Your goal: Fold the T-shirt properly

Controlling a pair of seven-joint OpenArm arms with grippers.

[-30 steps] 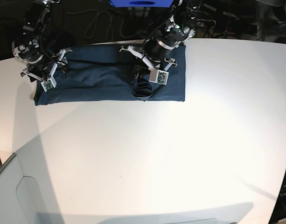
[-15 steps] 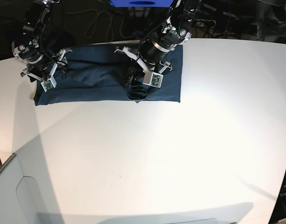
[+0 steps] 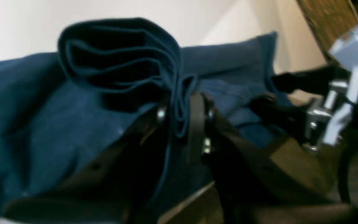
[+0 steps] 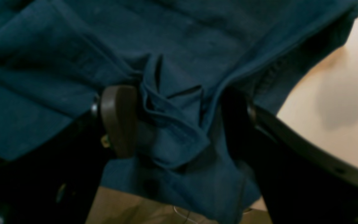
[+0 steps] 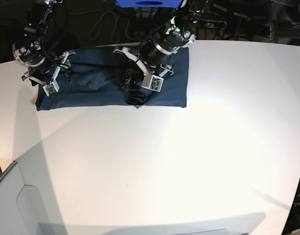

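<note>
The dark navy T-shirt [image 5: 91,88] lies as a long folded band on the far part of the white table [image 5: 164,161]. My left gripper [image 5: 135,95] is shut on a bunch of several fabric layers near the band's middle. In the left wrist view [image 3: 179,118] the layers loop up above the fingers. My right gripper [image 5: 42,90] sits at the band's left end. In the right wrist view [image 4: 179,124] its jaws stand wide apart, with a small fold of the T-shirt [image 4: 172,130] between the fingers [image 4: 118,121].
A blue box [image 5: 147,3] and dark cables [image 5: 108,24] lie beyond the table's far edge. A grey panel [image 5: 12,205] stands at the near left corner. The other arm shows blurred at the right of the left wrist view [image 3: 331,124].
My left gripper has moved left with the bunched fabric in it, and the T-shirt's right edge has slid left with it. The right arm has not moved.
</note>
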